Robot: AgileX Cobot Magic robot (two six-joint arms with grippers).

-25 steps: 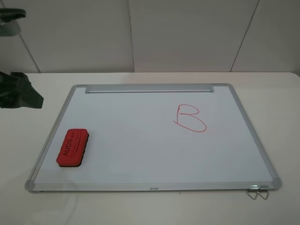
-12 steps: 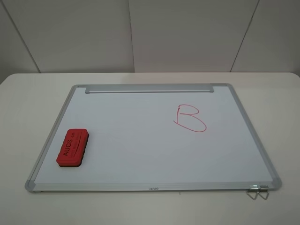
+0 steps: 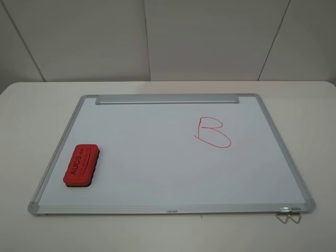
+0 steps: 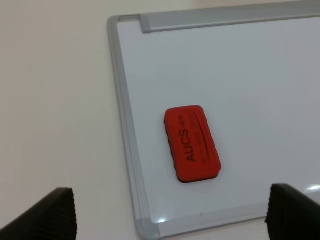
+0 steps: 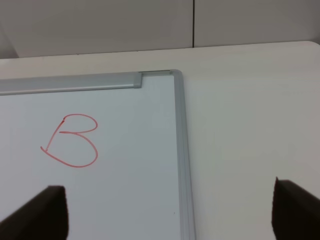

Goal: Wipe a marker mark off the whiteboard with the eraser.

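The whiteboard lay flat on the desk. The red eraser rested on the board near its left frame, untouched. A red letter B sat toward the right side. The left claw and the right claw both hung spread wide, holding nothing.

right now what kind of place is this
Probably a lab or test bench rather than a classroom: a silver-framed white whiteboard lies flat on a plain white table before bare white wall panels, with a red block eraser resting on it.
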